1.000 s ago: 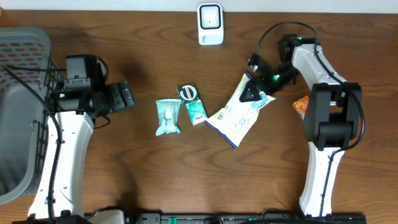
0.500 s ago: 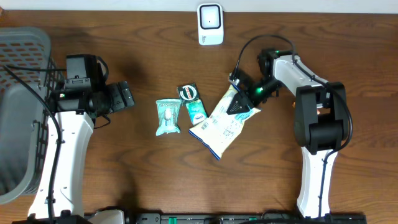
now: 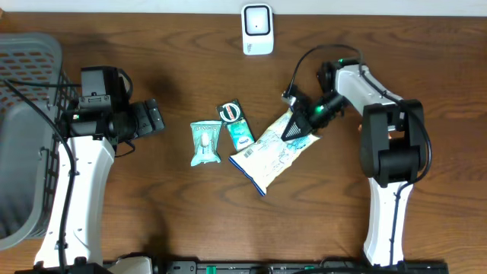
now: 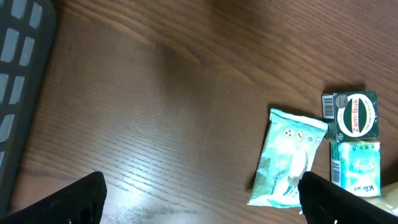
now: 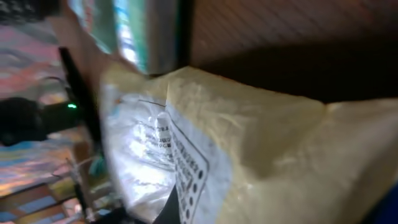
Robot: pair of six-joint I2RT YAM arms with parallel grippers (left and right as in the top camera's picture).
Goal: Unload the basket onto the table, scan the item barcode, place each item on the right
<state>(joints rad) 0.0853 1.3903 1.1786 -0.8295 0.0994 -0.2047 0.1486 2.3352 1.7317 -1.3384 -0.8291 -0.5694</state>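
Grip comes first: the right gripper has its jaws closed thin on the upper end of the white and yellow snack bag, which is held up at a tilt near the middle of the counter, so it should move slowly and check that the bag does not slip. Then the barcode face, which I cannot make out, must turn toward the scanner at the far edge. The left gripper hangs toward the left edge, jaws wide and empty.

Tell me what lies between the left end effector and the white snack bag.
In the overhead view, a pale teal pouch, a dark green box and a teal packet lie between the left end effector and the snack bag.
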